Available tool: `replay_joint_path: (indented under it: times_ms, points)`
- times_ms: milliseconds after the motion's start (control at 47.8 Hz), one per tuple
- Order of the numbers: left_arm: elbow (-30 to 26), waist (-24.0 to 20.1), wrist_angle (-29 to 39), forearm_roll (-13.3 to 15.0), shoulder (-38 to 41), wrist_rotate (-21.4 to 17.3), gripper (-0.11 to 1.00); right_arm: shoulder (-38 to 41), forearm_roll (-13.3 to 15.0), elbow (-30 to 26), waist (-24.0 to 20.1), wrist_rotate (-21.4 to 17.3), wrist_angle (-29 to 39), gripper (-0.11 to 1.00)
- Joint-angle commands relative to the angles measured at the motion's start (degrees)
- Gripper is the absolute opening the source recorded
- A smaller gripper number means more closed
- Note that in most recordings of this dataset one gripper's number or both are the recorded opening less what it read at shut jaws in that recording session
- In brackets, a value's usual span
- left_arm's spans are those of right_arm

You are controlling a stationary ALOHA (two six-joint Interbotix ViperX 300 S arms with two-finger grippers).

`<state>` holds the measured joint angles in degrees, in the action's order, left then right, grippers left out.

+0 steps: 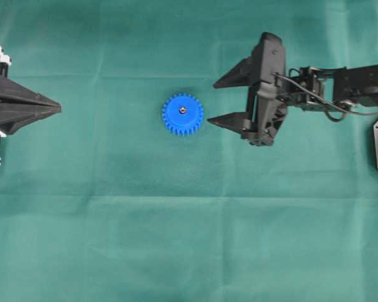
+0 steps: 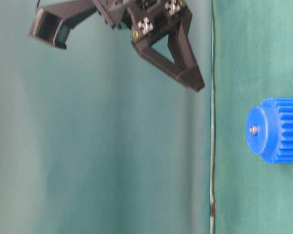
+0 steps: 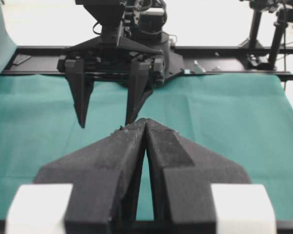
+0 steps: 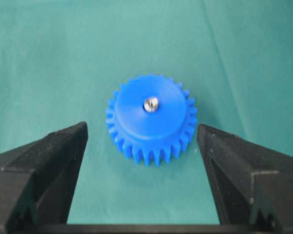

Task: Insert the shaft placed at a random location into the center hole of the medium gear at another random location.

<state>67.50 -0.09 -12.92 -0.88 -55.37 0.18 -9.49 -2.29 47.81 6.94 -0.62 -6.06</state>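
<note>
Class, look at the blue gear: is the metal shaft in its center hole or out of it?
In. The shaft shows as a silver tip in the middle of the medium gear, with both grippers clear.

Shaft [image 4: 151, 104] in gear [image 4: 151, 119] (gripper [image 4: 142, 141] agape)

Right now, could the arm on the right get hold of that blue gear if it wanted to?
Probably yes. The right end effector is open, empty and beside the blue gear, with only bare green cloth between them. The pin already sits in the gear's middle.
</note>
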Motion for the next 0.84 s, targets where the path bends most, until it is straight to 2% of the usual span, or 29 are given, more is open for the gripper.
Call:
replay_joint_path:
  times_ms: [0,397,816]
  points:
    - [-1.4,-0.1,-0.4,-0.2,0.4,0.0,0.03,-2.5,0.0,0.6,0.1,0.6,-0.1,0.89]
    - [-1.4,-0.1,-0.4,-0.2,0.4,0.0,0.03,-9.1,-0.3,6.3,0.1,0.4,-0.1,0.89]
    - [-1.4,-0.1,-0.4,-0.2,0.4,0.0,0.03,-10.0,-0.3,6.9,0.2,0.4,0.4,0.89]
